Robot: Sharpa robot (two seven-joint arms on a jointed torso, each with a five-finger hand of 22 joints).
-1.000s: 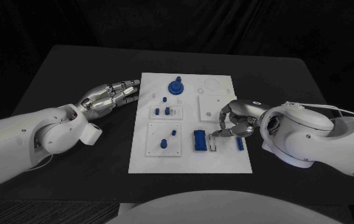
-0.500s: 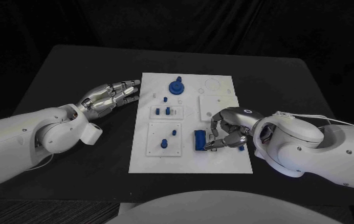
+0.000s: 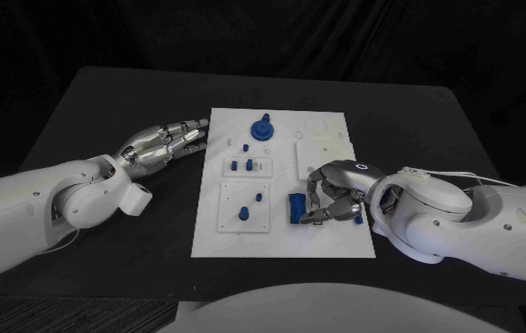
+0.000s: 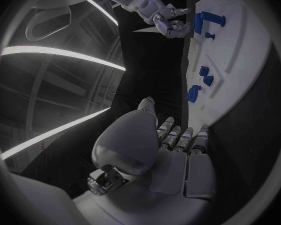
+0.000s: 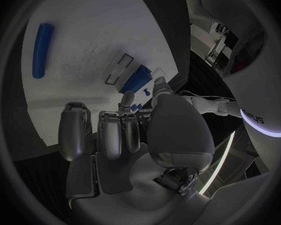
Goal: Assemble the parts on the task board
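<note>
The white task board [image 3: 283, 234] lies mid-table. On it are a round blue knob [image 3: 262, 128], several small blue pegs [image 3: 248, 166] and a long blue block [image 3: 297, 207]. My right hand [image 3: 334, 192] hangs over the board's near right part with its fingers bent down. Their tips are beside the blue block [image 5: 137, 80] and a narrow slot [image 5: 117, 70], and nothing shows in its grasp. A blue rod [image 5: 42, 50] lies on the board apart from the fingers. My left hand [image 3: 164, 144] hovers off the board's left edge, fingers straight and spread, empty.
Black table [image 3: 109, 105] surrounds the board on all sides. In the left wrist view, the board [image 4: 240, 60] runs away from my left hand [image 4: 172, 150] toward my right hand [image 4: 162, 17] at its far end.
My right hand has shifted a little left over the board, closer to the blue block, and now partly hides the blue rod in the head view. My left hand has stayed put.
</note>
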